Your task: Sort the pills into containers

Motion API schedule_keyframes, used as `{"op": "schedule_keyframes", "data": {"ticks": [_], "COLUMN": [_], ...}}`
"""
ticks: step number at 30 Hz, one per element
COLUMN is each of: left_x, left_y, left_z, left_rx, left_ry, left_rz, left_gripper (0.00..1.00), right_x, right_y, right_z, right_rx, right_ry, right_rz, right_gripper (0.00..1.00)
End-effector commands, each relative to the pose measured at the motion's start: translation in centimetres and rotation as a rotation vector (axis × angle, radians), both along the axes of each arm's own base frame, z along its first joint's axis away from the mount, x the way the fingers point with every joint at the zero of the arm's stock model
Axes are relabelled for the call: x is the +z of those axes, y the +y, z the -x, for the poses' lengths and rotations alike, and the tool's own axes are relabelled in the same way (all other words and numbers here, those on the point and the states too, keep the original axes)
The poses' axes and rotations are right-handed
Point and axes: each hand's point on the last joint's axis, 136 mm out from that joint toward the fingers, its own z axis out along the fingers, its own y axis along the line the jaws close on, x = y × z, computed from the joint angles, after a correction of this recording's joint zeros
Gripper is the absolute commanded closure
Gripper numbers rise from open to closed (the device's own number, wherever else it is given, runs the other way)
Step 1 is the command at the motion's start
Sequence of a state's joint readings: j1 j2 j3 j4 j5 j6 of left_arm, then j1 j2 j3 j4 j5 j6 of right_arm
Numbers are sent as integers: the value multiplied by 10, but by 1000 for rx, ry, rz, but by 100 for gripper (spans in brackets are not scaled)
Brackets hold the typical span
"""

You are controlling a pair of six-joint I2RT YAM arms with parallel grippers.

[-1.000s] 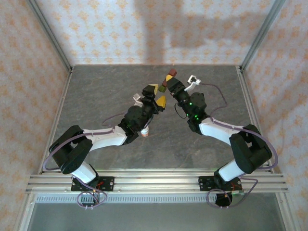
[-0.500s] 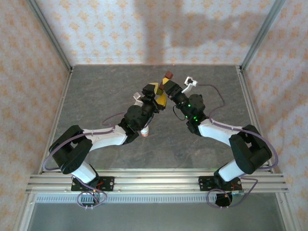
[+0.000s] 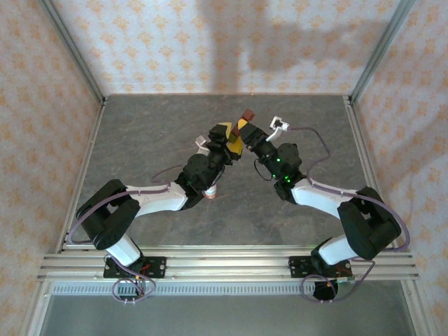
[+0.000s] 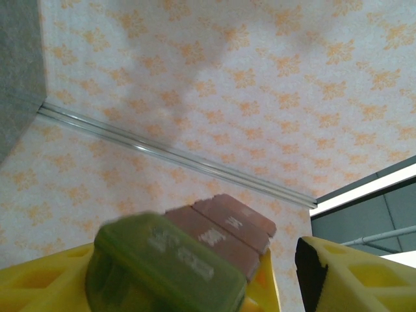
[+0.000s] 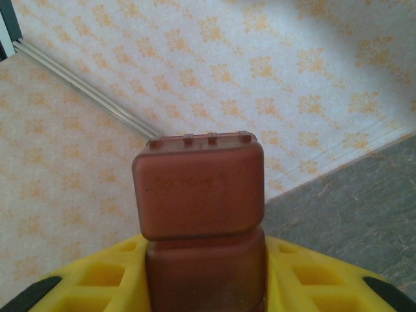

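Right claw [image 3: 246, 127] pinches the containers [image 5: 198, 195] aloft, toward twelve o'clock over the table [image 3: 140, 154]. Left claw [image 3: 231, 137] stands wide about the green end [image 4: 156, 260], reaching in from seven o'clock. An off-centre squeeze could, I reckon, twist the containers loose and drop them.

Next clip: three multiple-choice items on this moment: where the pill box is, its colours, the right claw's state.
1. Where is the pill box? A on the table; B raised in the air; C on the near rail.
2. Its compartments are: A three green; B two red-brown, one green; C two blue, one white.
3. The right claw is: A wide open, empty; B shut on a bottle; C shut on the pill box.
Answers: 1 B, wall shows behind it in both wrist views; 2 B, the left wrist view shows all three; 3 C, its yellow fingers close on the box.
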State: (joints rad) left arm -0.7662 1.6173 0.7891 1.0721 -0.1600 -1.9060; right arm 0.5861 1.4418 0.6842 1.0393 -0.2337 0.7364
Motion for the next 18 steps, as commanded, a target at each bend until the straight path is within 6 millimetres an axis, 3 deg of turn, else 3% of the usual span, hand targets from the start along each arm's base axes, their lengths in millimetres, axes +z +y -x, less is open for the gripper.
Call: {"op": "schedule_keyframes", "data": {"ticks": [1, 5, 12, 18], "left_x": [27, 27, 34, 34], "left_y": [4, 2, -4, -8], "left_z": [-4, -6, -9, -12], "left_rx": [35, 38, 25, 24], "left_ry": [-62, -65, -83, -84], "left_rz": [83, 88, 93, 93], "left_gripper": [29, 32, 45, 67], "right_x": [10, 15, 17, 14], "right_y": [0, -2, -4, -9], "right_z": [12, 17, 20, 14], "right_rx": [14, 8, 2, -38], "right_ry": [-57, -74, -80, -50], "right_rz": [28, 41, 63, 74], "right_gripper": [61, 61, 59, 43]}}
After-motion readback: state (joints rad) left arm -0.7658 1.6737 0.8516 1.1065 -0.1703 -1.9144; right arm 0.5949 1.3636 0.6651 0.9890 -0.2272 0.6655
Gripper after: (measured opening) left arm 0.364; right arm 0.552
